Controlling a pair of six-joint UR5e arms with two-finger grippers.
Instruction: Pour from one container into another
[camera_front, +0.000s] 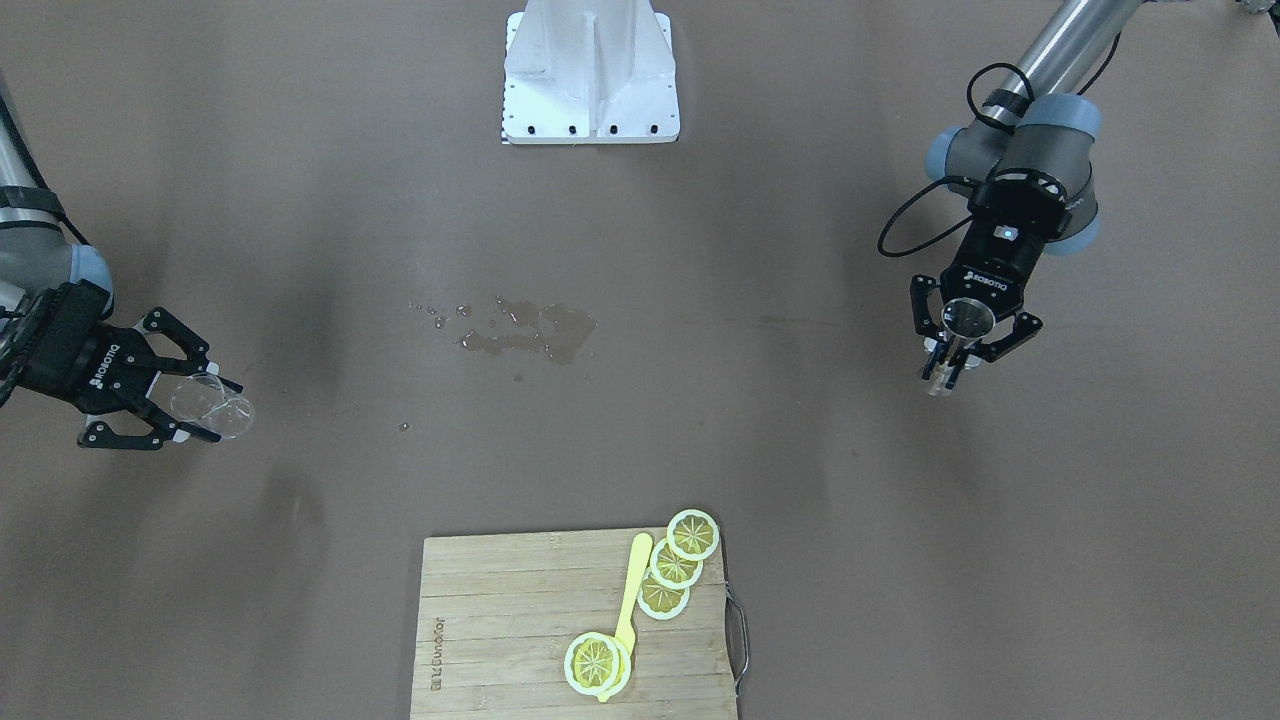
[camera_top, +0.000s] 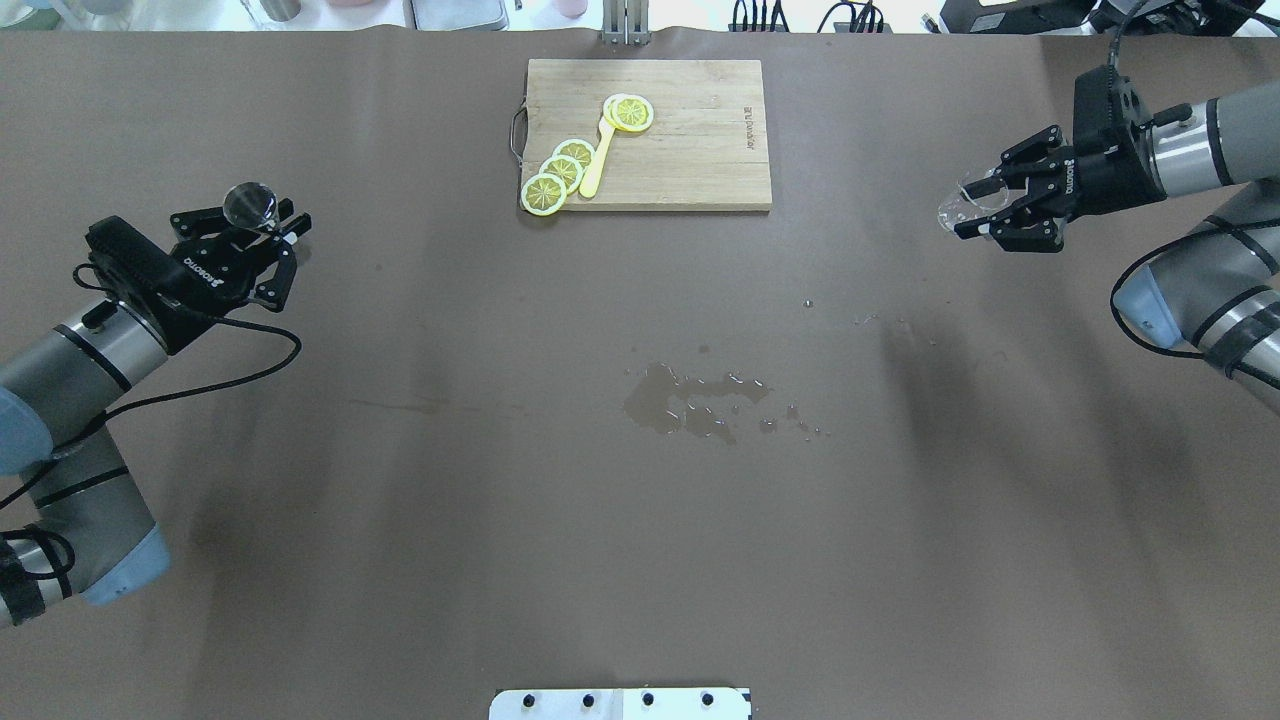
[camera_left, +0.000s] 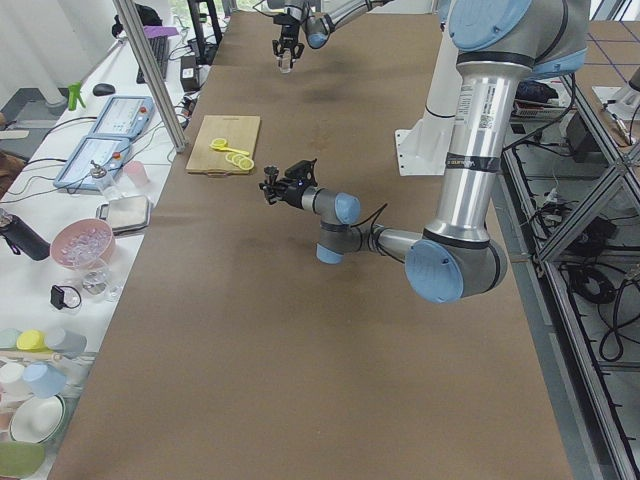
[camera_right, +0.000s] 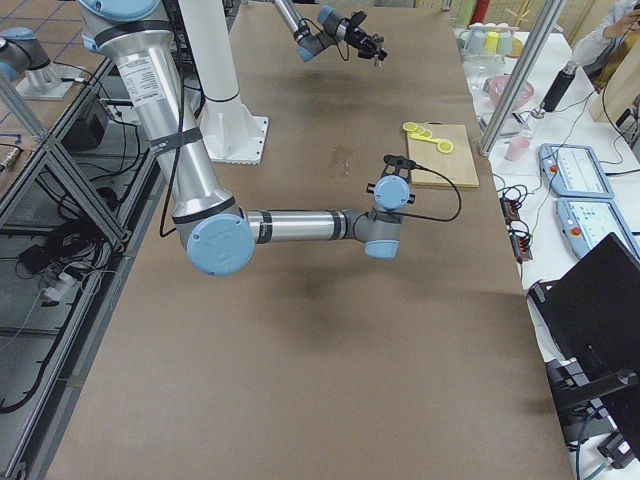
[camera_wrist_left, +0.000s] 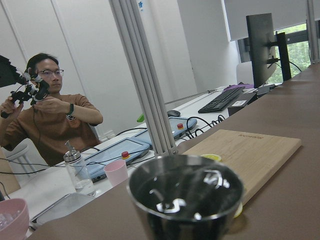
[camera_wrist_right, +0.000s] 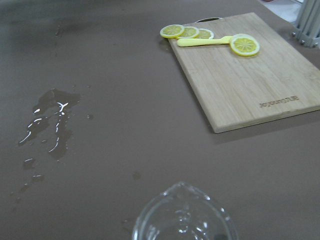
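Pinched a round, shiny steel cup in the left claw, above one end of the matte brown tabletop. Clamped a clear, spouted glass beaker in the right claw at the other end, well apart; saw a glossy, ragged puddle between.

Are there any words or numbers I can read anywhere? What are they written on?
"ROBOTIQ": white letters on the black left gripper, which holds the metal cup.
"ROBOTIQ": the same on the right gripper, which holds the glass beaker.
Brand word burnt into the cutting board: too blurred to read.
No numbers can be read.
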